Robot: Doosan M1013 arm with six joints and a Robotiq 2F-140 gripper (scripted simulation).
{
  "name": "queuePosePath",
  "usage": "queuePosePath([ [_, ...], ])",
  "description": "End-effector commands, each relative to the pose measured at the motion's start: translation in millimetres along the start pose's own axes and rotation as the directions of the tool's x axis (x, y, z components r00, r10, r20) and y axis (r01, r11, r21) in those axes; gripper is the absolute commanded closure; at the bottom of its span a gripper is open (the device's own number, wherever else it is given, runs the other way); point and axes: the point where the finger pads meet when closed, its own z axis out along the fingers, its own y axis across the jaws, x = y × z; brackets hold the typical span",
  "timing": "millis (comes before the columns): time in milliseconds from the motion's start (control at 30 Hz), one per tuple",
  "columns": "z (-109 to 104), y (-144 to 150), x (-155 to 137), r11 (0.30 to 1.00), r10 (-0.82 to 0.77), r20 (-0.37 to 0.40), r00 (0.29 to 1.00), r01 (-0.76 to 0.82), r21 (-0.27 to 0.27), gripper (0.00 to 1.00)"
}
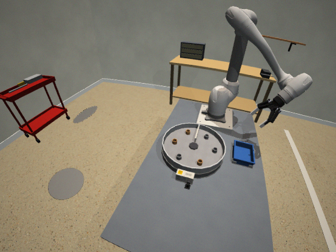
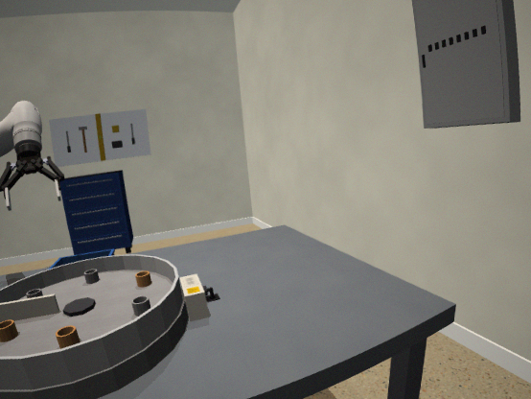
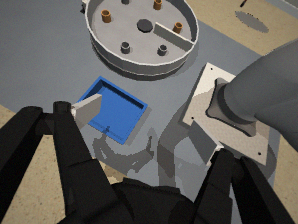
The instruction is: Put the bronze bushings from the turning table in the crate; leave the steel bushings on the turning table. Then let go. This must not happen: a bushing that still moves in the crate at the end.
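The round turning table has a raised rim. One bronze bushing stands on its front side; a second bronze bushing stands at the left and a third at the back. Three grey steel bushings, one at front left, one at right and one beside the divider, stand there too. The blue crate is empty. My gripper is open and empty, high above the crate's side of the table.
A pale divider stands upright on the turning table beside the dark hub. A white control box sits against its front, with a small black device near it. The arm's base plate is behind.
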Motion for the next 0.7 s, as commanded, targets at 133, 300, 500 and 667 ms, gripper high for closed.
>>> queuePosePath([
  [133, 0.0, 0.0, 0.0, 1.000, 0.000, 0.000, 1.000, 0.000, 0.000, 0.00],
  [300, 0.0, 0.0, 0.0, 1.000, 0.000, 0.000, 1.000, 0.000, 0.000, 0.00],
  [500, 0.0, 0.0, 0.0, 1.000, 0.000, 0.000, 1.000, 0.000, 0.000, 0.00],
  [667, 1.6, -0.6, 1.5, 1.000, 0.015, 0.003, 1.000, -0.015, -0.005, 0.00],
])
